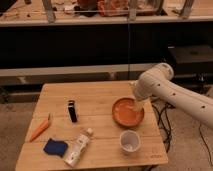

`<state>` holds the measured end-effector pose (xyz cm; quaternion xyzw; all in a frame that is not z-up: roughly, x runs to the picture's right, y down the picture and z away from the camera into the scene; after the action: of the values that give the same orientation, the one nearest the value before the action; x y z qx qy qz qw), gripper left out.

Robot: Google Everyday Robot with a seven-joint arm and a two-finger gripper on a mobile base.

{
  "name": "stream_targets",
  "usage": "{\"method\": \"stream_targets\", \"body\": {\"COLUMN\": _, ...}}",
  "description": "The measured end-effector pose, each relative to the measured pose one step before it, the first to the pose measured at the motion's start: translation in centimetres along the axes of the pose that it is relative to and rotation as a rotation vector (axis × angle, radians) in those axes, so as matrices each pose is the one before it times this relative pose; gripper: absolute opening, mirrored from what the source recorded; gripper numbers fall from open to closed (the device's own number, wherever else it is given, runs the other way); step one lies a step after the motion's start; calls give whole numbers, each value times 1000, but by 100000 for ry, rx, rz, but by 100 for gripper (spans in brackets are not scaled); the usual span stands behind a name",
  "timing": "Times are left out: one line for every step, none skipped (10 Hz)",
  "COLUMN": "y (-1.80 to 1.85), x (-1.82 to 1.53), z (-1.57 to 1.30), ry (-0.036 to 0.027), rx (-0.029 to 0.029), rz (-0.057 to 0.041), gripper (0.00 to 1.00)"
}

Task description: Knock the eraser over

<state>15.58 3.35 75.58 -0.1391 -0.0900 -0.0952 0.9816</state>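
The eraser is a small black block with a pale band on top. It stands upright on the left-centre of the wooden table. My white arm reaches in from the right and bends down over the table's right side. The gripper hangs over the orange bowl, well to the right of the eraser and apart from it. I see nothing held in the gripper, and its jaws stand wide.
A clear plastic bottle lies near the front edge beside a blue soft lump. A carrot lies at the left edge. A white cup stands in front of the bowl. Dark shelving runs behind the table.
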Motion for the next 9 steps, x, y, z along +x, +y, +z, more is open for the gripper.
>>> {"method": "stream_targets", "body": {"y": -75, "x": -67, "z": 58, "ry": -167, "rx": 281, "rz": -394, "gripper": 80}}
{"method": "stream_targets", "body": {"y": -111, "x": -104, "z": 109, "ry": -184, "rx": 380, "rz": -663, "gripper": 80}}
{"method": "stream_targets", "body": {"y": -149, "x": -166, "z": 103, "ry": -269, "rx": 442, "rz": -895, "gripper": 80}}
{"method": "stream_targets", "body": {"y": -132, "x": -172, "z": 71, "ry": -276, "rx": 350, "rz": -676, "gripper": 80}}
{"method": "stream_targets", "body": {"y": -161, "x": -262, "z": 139, "ry": -277, "rx": 356, "rz": -1012, "gripper": 80}}
{"method": "stream_targets", "body": {"y": -117, "x": -165, "z": 86, "ry": -234, "rx": 348, "rz": -792, "gripper": 80}}
{"method": "stream_targets", "body": {"y": -56, "x": -125, "z": 144, "ry": -262, "rx": 357, "rz": -820, "gripper": 80}}
{"method": "stream_targets", "body": {"y": -77, "x": -105, "z": 71, "ry": -166, "rx": 362, "rz": -777, "gripper": 80}}
{"method": "stream_targets", "body": {"y": -82, "x": -179, "z": 122, "ry": -299, "rx": 277, "rz": -813, "gripper": 80}}
